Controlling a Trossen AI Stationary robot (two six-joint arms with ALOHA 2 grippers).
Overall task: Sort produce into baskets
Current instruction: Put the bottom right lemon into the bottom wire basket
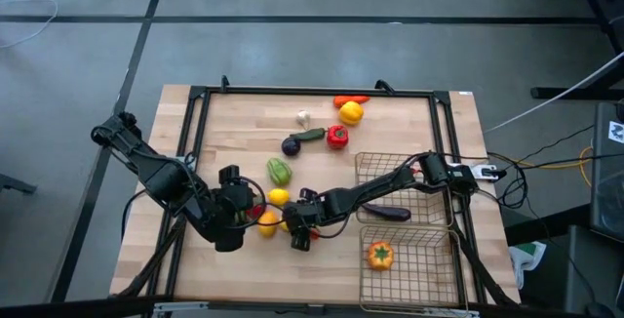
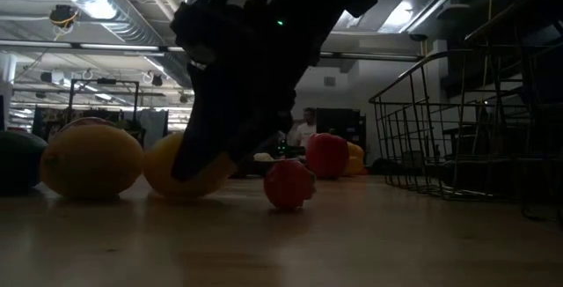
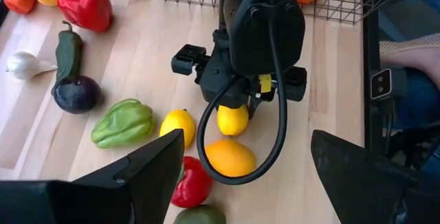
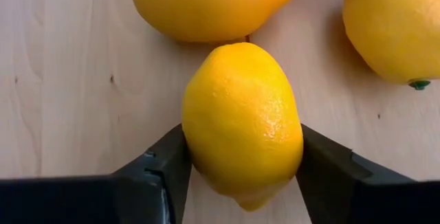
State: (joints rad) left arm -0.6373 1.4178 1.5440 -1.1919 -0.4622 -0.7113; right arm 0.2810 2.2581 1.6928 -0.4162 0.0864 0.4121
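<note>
My right gripper stands over the lemons near the table's middle and is shut on a yellow lemon, which also shows in the left wrist view. An orange-yellow lemon and another yellow lemon lie on the table beside it. A small red tomato lies just to the right. My left gripper is open and empty, left of the lemons, its fingers wide apart. Two wire baskets stand at the right; one holds a purple eggplant, the other an orange piece. My right gripper pinches the lemon's two long sides between its two fingers, about at its middle. The fingers come from above, pointing down, and lie across the lemon. In the low view the lemon seems to rest on the table.
A green pepper, dark eggplant, green chili, garlic, red pepper and yellow pepper lie toward the far side. A red piece lies by my left gripper. A black frame edges the table.
</note>
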